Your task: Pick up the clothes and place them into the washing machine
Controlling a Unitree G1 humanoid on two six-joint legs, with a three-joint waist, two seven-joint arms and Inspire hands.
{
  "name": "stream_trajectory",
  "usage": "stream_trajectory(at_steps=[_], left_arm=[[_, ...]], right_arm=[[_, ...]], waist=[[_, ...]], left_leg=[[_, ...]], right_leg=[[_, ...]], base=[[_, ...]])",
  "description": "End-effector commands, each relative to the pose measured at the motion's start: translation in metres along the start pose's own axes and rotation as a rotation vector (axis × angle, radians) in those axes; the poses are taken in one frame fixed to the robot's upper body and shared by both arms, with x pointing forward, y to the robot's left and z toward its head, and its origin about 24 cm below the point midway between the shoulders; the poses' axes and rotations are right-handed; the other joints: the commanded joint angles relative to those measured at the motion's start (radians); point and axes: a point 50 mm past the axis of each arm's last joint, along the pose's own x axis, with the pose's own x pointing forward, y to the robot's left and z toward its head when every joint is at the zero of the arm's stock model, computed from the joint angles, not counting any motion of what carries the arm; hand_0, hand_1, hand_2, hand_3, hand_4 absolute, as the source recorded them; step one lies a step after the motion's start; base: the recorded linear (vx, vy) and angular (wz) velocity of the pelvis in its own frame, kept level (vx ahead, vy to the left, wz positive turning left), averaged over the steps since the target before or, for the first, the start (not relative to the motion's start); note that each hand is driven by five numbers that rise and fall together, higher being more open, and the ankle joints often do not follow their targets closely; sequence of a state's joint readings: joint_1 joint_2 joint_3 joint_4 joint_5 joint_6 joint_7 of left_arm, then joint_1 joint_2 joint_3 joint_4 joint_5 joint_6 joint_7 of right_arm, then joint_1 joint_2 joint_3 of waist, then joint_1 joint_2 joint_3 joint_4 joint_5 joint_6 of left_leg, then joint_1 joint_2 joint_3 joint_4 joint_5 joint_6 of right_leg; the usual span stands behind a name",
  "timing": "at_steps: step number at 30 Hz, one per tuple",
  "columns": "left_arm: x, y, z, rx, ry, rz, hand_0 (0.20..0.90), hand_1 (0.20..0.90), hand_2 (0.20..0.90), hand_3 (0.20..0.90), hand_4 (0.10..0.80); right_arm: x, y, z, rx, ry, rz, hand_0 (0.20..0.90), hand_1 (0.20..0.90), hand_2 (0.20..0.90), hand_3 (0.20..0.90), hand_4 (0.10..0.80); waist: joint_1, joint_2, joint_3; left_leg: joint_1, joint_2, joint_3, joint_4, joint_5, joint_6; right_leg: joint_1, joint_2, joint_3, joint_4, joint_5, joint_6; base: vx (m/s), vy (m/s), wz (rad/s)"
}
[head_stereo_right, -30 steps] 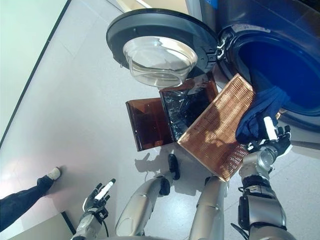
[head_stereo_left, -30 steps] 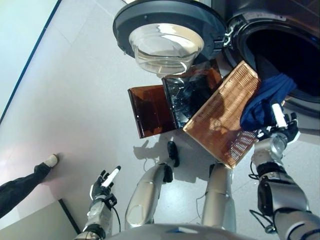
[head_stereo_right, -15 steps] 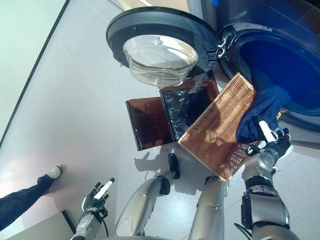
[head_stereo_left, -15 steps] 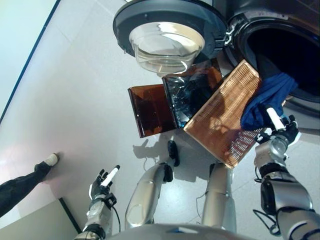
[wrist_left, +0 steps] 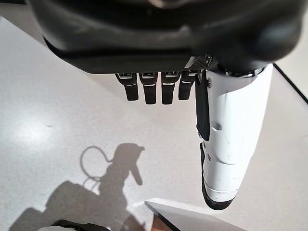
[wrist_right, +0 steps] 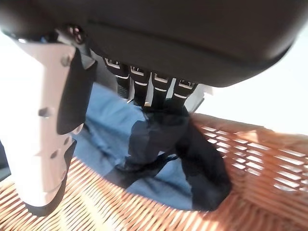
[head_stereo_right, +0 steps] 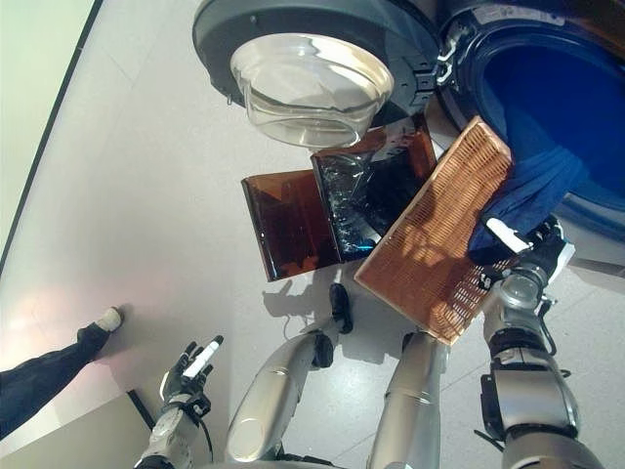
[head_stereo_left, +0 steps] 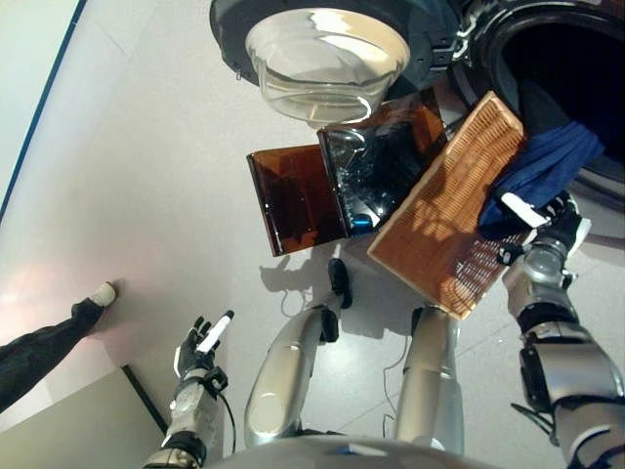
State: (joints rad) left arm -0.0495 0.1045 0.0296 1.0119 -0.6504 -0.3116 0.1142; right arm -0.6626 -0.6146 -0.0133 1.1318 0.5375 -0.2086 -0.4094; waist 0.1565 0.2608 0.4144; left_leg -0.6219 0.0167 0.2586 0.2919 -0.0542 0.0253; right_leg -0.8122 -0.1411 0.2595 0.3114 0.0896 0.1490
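The right hand rests open on the blue garment over the wicker basket's far edge by the washing machine's drum opening, while the left hand hangs relaxed above the floor.

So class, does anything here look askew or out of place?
The wicker basket stands askew beside the open washing machine, and blue clothes drape over its upper edge by the right hand, half out of the drum.

I see a navy blue garment, a tan woven basket, amber-brown translucent panels, a dark grey washer door, and pale grey floor.
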Motion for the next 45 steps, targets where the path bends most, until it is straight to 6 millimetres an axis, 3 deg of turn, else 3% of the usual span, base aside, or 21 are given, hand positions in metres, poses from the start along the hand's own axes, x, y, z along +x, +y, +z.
stream_trajectory(at_steps=[1,10,19,20,21,22,23,40,45], left_arm=[[0.001,0.056,0.033,0.004,-0.121,0.147,0.900,0.900,0.900,0.900,0.800],[0.001,0.052,0.036,0.007,-0.132,0.101,0.900,0.900,0.900,0.900,0.800],[0.002,0.051,0.039,0.015,-0.136,0.077,0.900,0.900,0.900,0.900,0.800],[0.002,0.050,0.038,0.013,-0.137,0.075,0.900,0.900,0.900,0.900,0.800],[0.002,0.050,0.038,0.017,-0.136,0.074,0.900,0.900,0.900,0.900,0.800],[0.002,0.050,0.038,0.015,-0.137,0.075,0.900,0.900,0.900,0.900,0.800],[0.002,0.050,0.037,0.015,-0.133,0.077,0.900,0.900,0.900,0.900,0.800],[0.003,0.056,0.037,0.015,-0.125,0.113,0.900,0.900,0.900,0.900,0.800],[0.003,0.057,0.037,0.013,-0.125,0.116,0.900,0.900,0.900,0.900,0.800]], right_arm=[[0.007,0.000,0.028,-0.052,-0.107,0.043,0.900,0.900,0.900,0.900,0.800],[0.016,0.005,0.064,-0.087,-0.172,0.106,0.900,0.900,0.900,0.900,0.800],[0.029,-0.014,0.114,0.006,-0.222,0.061,0.900,0.900,0.900,0.900,0.800],[0.029,-0.014,0.117,0.029,-0.227,0.067,0.639,0.639,0.639,0.639,0.614],[0.029,-0.016,0.122,0.043,-0.240,0.060,0.291,0.291,0.291,0.291,0.365],[0.029,-0.017,0.123,0.048,-0.242,0.056,0.291,0.291,0.291,0.291,0.365],[0.029,-0.017,0.125,0.056,-0.249,0.056,0.200,0.200,0.200,0.200,0.300],[0.028,-0.016,0.137,0.021,-0.300,0.056,0.200,0.200,0.200,0.200,0.300],[0.023,-0.007,0.141,0.058,-0.342,0.111,0.200,0.200,0.200,0.200,0.300]], waist=[[0.021,0.036,-0.025],[0.035,0.039,-0.013],[0.060,0.050,-0.006],[0.059,0.050,-0.006],[0.060,0.049,-0.008],[0.060,0.048,-0.009],[0.060,0.048,-0.009],[0.060,0.037,-0.031],[0.054,0.033,-0.034]], left_leg=[[-0.058,-0.005,-0.020,-0.100,0.134,-0.048],[-0.085,-0.008,-0.034,-0.096,0.142,-0.049],[-0.108,-0.014,-0.041,-0.101,0.148,-0.050],[-0.110,-0.014,-0.041,-0.101,0.148,-0.050],[-0.112,-0.014,-0.042,-0.101,0.148,-0.050],[-0.114,-0.013,-0.042,-0.101,0.147,-0.050],[-0.116,-0.013,-0.041,-0.100,0.147,-0.049],[-0.131,-0.005,-0.036,-0.098,0.142,-0.046],[-0.123,-0.005,-0.033,-0.106,0.142,-0.045]], right_leg=[[0.005,0.029,-0.033,0.065,-0.042,-0.076],[-0.014,0.026,-0.037,0.071,-0.045,-0.077],[-0.044,0.018,-0.039,0.083,-0.052,-0.078],[-0.048,0.019,-0.037,0.085,-0.053,-0.078],[-0.051,0.019,-0.037,0.086,-0.054,-0.078],[-0.053,0.020,-0.036,0.088,-0.055,-0.078],[-0.057,0.021,-0.036,0.090,-0.055,-0.078],[-0.083,0.028,-0.032,0.105,-0.057,-0.080],[-0.082,0.032,-0.029,0.108,-0.058,-0.079]], base=[[0.003,-0.010,0.05],[0.003,-0.002,0.08],[0.004,0.004,0.05],[0.000,0.000,0.00],[0.000,0.000,0.00],[0.000,0.000,0.00],[0.000,0.000,0.00],[0.001,0.003,0.01],[0.000,0.000,0.00]])
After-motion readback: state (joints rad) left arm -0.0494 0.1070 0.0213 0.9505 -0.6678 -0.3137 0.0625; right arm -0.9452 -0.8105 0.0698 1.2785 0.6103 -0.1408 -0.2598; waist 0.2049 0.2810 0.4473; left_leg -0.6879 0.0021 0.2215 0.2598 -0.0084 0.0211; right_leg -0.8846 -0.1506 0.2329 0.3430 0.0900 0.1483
